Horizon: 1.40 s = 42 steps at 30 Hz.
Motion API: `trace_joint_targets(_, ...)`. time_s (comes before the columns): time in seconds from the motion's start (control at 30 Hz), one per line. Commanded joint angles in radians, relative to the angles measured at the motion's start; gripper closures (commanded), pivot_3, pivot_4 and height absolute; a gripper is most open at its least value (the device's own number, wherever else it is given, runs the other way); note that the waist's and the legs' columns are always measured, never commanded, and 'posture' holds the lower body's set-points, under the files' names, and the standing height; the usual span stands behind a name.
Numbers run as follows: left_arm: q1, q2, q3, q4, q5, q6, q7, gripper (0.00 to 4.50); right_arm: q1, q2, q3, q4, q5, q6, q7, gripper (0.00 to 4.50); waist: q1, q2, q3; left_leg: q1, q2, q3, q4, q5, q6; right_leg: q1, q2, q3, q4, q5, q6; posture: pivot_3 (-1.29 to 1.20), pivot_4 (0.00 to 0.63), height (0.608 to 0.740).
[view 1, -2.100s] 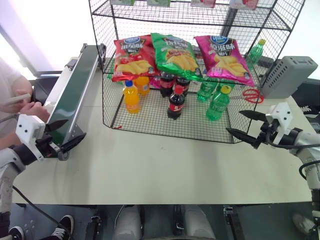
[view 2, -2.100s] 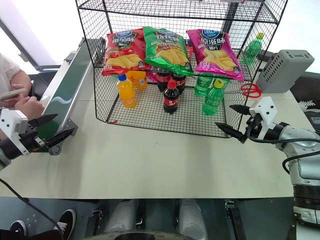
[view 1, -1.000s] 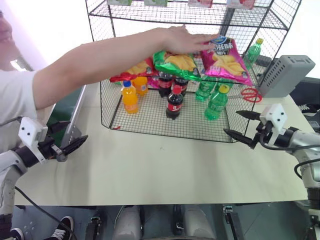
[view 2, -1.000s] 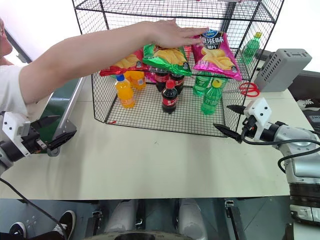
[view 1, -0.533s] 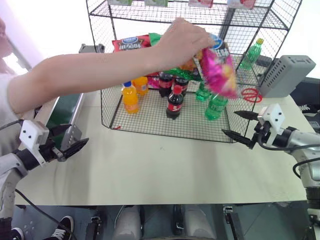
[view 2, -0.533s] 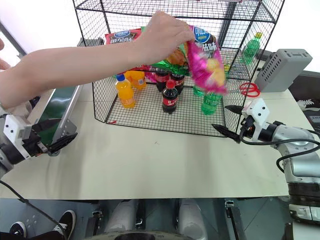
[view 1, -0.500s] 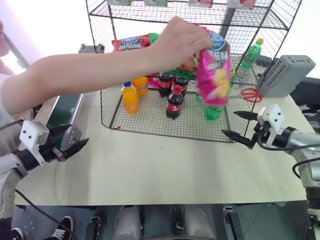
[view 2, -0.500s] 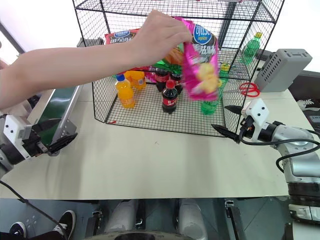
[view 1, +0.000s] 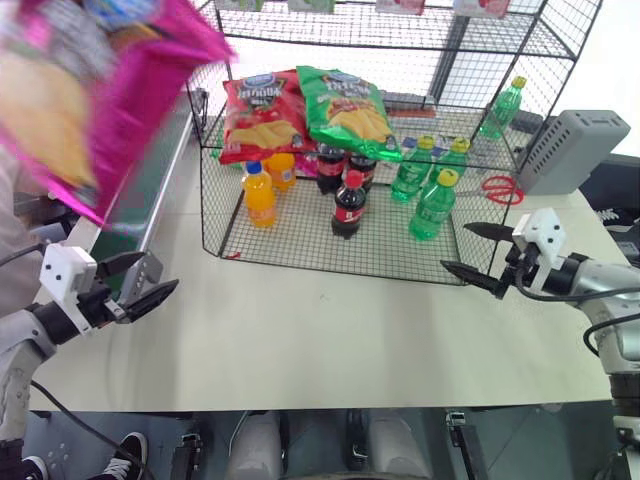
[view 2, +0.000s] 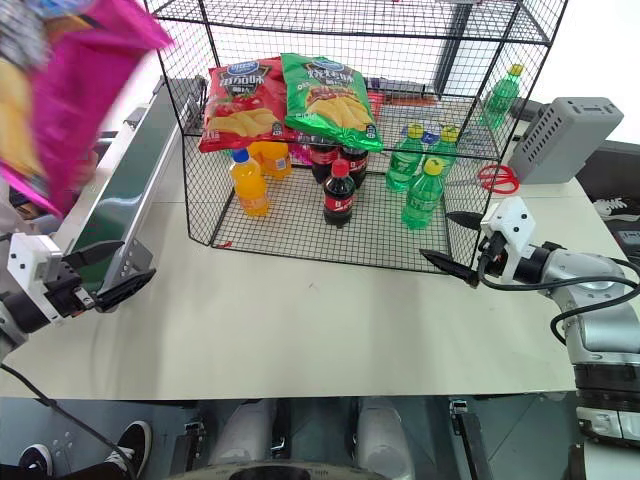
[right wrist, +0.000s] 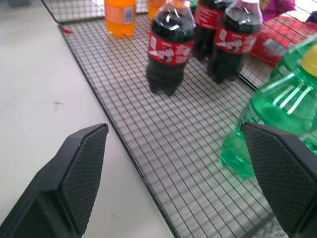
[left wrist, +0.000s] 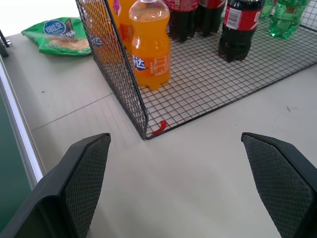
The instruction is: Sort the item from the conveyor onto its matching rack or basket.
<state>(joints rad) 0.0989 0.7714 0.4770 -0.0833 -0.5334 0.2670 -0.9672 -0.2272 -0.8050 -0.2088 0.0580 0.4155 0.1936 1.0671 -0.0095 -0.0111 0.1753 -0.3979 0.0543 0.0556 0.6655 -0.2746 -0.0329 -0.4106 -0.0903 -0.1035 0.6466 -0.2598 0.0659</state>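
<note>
Left eye view: pink chip bag (view 1: 85, 85), lifted off the rack (view 1: 400, 130), is probably heading, blurred, toward the conveyor (view 1: 150, 180); both claws, left claw (view 1: 135, 285) and right claw (view 1: 478, 252), are waiting open and empty.

Orange soda bottle (view 1: 260, 195), cola bottle (view 1: 348, 206) upright.

We see our left gripper (view 1: 140, 283) and right gripper (view 1: 478, 254) held level at either side, fingers spread wide, gripping nothing.

Mock shop test bench: stocked wire rack (view 1: 330, 240); conveyor (view 2: 120, 190)
</note>
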Motion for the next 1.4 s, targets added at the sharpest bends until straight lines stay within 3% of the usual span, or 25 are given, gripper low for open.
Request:
trace_joint_targets(0.03, -0.003, -0.003, 0.033, -0.027, -0.016, -0.027, -0.001, 0.0, -0.017, -0.003, -0.025, -0.053, 0.04, 0.016, 0.011, 0.04, 0.0, 0.0, 0.0, 0.0, 0.0, 0.0, 0.0, 0.0, 0.0, 0.0, 0.0, 0.0, 0.0, 0.0, 0.0, 0.0, 0.15, 0.74)
trace_joint_targets(0.4, 0.038, 0.002, 0.049, -0.066, -0.039, -0.008, -0.008, 0.0, -0.014, 0.0, -0.015, -0.137, 0.137, 0.112, 0.071, 0.04, 0.0, 0.0, 0.0, 0.0, 0.0, 0.0, 0.0, 0.0, 0.0, 0.0, 0.0, 0.0, 0.0, 0.0, 0.0, 0.0, 0.15, 0.74)
trace_joint_targets(1.4, 0.085, -0.014, 0.061, -0.098, -0.06, -0.048, 0.013, 0.0, -0.069, 0.032, 0.033, -0.052, 0.063, -0.001, 0.092, 0.04, 0.0, 0.0, 0.0, -0.001, 0.0, 0.0, 0.0, 0.0, 0.0, -0.001, 0.0, 0.0, 0.0, 0.0, -0.001, 0.0, 0.15, 0.74)
